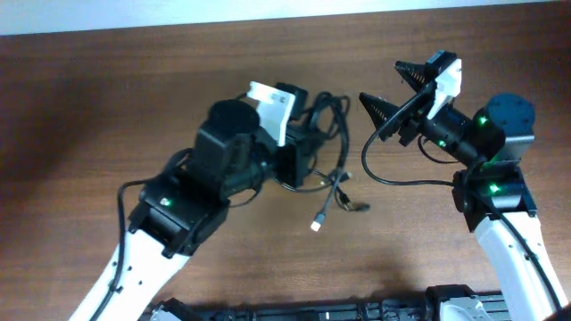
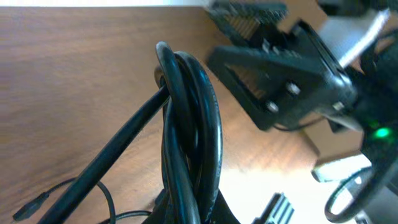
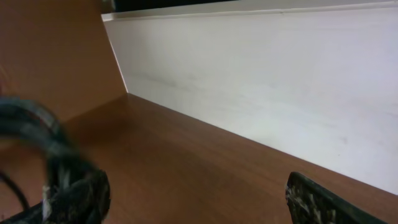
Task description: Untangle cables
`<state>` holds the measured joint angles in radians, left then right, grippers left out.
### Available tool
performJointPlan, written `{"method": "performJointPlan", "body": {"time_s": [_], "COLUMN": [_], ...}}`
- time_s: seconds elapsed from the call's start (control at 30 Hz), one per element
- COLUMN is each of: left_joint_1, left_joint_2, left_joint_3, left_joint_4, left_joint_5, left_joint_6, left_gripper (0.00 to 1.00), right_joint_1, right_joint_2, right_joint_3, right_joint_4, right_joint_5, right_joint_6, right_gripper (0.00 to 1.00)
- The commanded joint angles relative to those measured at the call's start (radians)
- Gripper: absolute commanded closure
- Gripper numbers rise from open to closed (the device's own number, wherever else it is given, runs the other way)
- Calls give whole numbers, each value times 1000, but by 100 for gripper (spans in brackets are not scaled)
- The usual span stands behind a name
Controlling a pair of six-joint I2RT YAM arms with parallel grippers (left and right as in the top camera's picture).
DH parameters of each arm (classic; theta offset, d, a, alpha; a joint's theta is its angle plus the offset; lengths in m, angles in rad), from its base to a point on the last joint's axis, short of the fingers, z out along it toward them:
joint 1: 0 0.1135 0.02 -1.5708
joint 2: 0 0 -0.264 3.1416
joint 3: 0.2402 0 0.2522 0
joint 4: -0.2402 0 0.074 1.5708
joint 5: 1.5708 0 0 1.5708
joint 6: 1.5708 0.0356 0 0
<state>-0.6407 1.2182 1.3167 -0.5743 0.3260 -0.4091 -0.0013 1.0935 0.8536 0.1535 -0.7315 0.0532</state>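
Wood of a warm brown is shown across the tabletop (image 1: 80, 116), over which the left arm (image 1: 169, 209) and the right arm (image 1: 500, 178) are reached from the near edge toward the middle. The left gripper (image 1: 303, 143) is set high over the centre, and its jaws are clamped together on the cables (image 1: 328, 114), which are seen in the left wrist view as a looped black bundle rising from between them. The bundle is judged to be pinned there as an anchor, so that single strands can be drawn out against it. The right gripper (image 1: 378, 80) is held just beside the bundle on its right, with jaws spread wide apart and empty and the open mouth turned toward the loops. A strand is judged to be sought for a pull. In the right wrist view a blurred black coil is shown close against one of the jaws, but contact cannot be told. Below the clamped knot, thin loose strands are trailed over the wood toward the near edge. They are ended by a small pale plug end (image 1: 317, 225) and a darker plug end (image 1: 357, 207), both lying free and well apart from either pair of jaws.
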Motion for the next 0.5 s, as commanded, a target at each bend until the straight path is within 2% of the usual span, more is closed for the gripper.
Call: {"method": "performJointPlan", "body": {"time_s": [0.0,0.1,0.17,0.23,0.33,0.37,0.47], "left_joint_1": [40,39,39,39,39,39,39], "left_joint_2": [-23,-23,-23,-23,-23,-22,-22], "left_joint_3": [10,10,10,10,10,10,10], "left_joint_4": [8,9,8,8,8,9,16], "left_joint_5": [7,10,45,94,172,177,177], "left_joint_6": [64,186,353,489,606,620,621], "left_gripper": [100,100,100,100,100,100,100], "right_joint_1": [-6,-6,-6,-6,-5,-5,-5], "right_joint_2": [-43,-55,-55,-55,-55,-55,-55], "right_joint_3": [11,11,11,11,11,11,11], "right_joint_4": [0,1,0,0,2,5,12], "right_joint_5": [-58,-180,-269,-294,-316,-332,-350], "right_joint_6": [5,-80,-148,-198,-270,-282,-285], "right_gripper": [12,12,12,12,13,15,31]}}
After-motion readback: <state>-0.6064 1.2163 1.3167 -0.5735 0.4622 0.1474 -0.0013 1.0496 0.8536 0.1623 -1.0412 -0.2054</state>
